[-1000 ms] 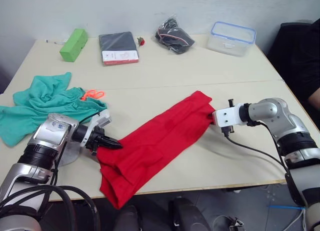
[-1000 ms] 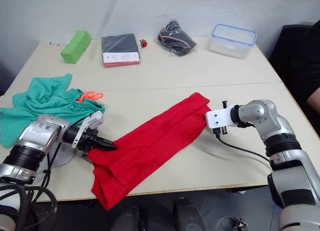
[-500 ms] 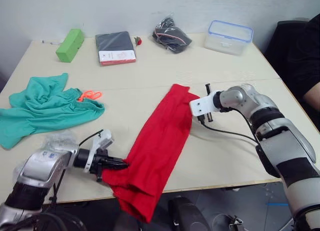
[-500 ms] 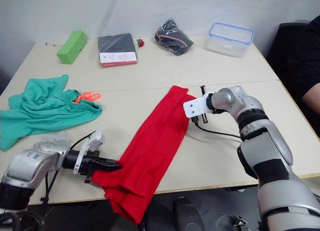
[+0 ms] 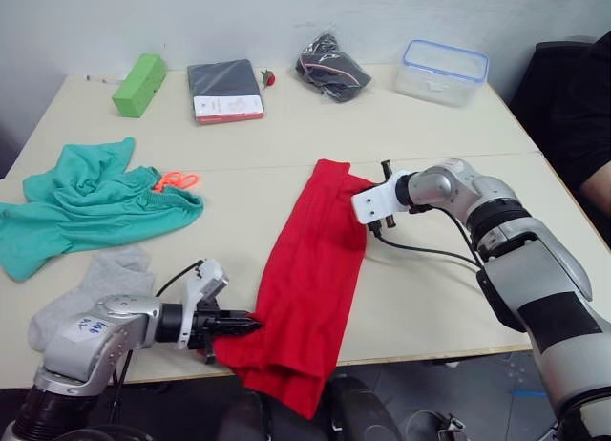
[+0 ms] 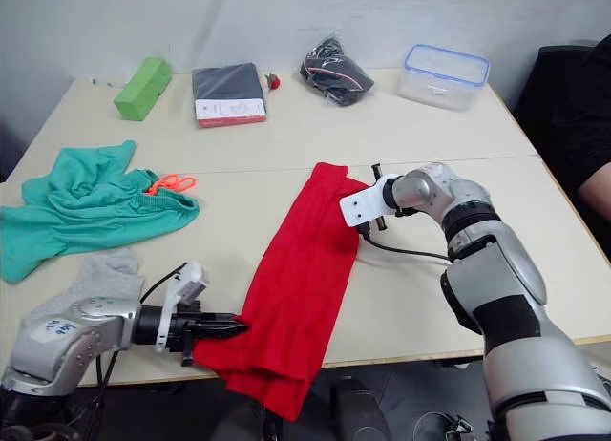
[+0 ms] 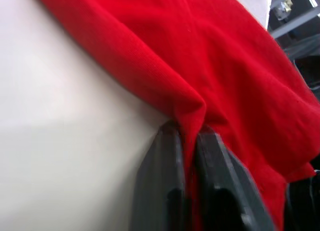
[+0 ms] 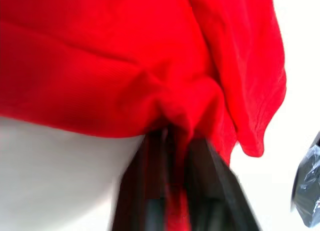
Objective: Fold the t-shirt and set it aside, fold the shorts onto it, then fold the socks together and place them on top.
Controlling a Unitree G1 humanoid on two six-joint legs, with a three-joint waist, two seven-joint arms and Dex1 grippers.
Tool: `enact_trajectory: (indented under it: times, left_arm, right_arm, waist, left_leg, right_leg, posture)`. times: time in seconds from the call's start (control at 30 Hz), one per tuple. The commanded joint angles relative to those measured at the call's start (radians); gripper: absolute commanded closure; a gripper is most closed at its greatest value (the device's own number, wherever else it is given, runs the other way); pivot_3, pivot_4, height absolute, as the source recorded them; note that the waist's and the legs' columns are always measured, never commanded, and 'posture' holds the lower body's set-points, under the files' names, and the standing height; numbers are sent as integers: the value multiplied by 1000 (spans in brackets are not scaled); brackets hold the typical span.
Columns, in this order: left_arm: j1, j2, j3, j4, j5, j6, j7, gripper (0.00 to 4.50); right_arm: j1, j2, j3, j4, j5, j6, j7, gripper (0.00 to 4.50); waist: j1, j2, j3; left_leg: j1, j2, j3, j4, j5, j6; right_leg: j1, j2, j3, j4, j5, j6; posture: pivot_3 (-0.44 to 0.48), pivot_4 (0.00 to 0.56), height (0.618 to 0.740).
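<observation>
- The shorts (image 5: 91,202) lie in a messy heap at the left of the frame. Nobody has folded them yet.
- The socks (image 5: 95,288) sit loose at the lower left, near the table (image 5: 286,136) edge.
- The left gripper (image 5: 250,321) pinches the near end of the t-shirt (image 5: 310,279), low in the middle.
- The t-shirt is a long strip, partly folded, its near end hanging off the table.
- The right gripper (image 5: 366,208) pinches the far end.
- Most of the job is left.
</observation>
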Motion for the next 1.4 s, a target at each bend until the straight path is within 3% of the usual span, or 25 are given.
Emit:
enact_trajectory:
  times: [0.03, 0.2, 0.27, 0.37, 0.53, 0.77, 1.03, 1.4]
  left_arm:
    - [-60, 71, 81, 56, -53, 9, -44, 2943]
    - [-268, 105, 63, 241, -97, 75, -76, 1299]
    - [-407, 74, 3, 362, -80, 87, -86, 742]
    - [-587, 24, -116, 549, -14, 51, -124, 742]
    - [-795, -63, -240, 836, 94, -51, -183, 742]
    - [-1081, -283, -294, 1317, 255, -244, -203, 742]
    - [-1164, -404, -267, 1551, 371, -363, -182, 742]
    - [-1198, -484, -210, 1639, 457, -431, -141, 742]
  right_arm:
    - [37, -104, -60, -63, 84, -123, 76, 2504]
    - [199, -261, -106, -263, 279, -306, 256, 721]
    - [322, -334, -107, -432, 415, -339, 334, 709]
    - [484, -404, -118, -678, 538, -290, 371, 709]
    - [646, -441, -152, -941, 590, -202, 368, 709]
    - [841, -423, -177, -1249, 555, -90, 323, 709]
    - [877, -380, -195, -1322, 488, -18, 274, 709]
    - [890, -377, -193, -1326, 466, -14, 254, 709]
  waist:
    - [3, 0, 0]
    - [14, 1, 1]
    - [23, 1, 1]
    - [29, 1, 1]
    - [19, 1, 1]
    - [54, -1, 2]
    - [56, -2, 3]
    - [71, -2, 3]
  left_leg:
    - [0, 0, 0, 0, 0, 0]
    - [-1, -1, -2, 0, 0, 1]
    - [-1, -1, -3, 0, 0, 1]
    - [-1, -1, -3, 0, 0, 0]
    - [-1, 0, -2, 1, 0, 0]
    - [-2, -1, -3, 2, 0, -1]
    - [-2, 0, -3, 2, 0, -1]
    - [-2, -1, -3, 2, 0, -1]
  right_leg:
    - [0, 0, 0, -1, 0, 0]
    - [2, -1, -2, -3, 0, 0]
    - [2, 0, -3, -3, 0, 0]
    - [2, 0, -3, -2, 0, 0]
    - [1, 1, -2, -2, 0, 0]
    - [0, 0, -2, -2, 0, 0]
    - [0, 1, -3, -2, 0, 0]
    - [0, 0, -3, -1, 0, 0]
  posture:
    - [0, 150, 740]
    - [0, 150, 740]
    - [0, 150, 740]
    - [0, 150, 740]
    - [0, 150, 740]
    - [0, 150, 740]
    - [0, 150, 740]
    - [0, 150, 740]
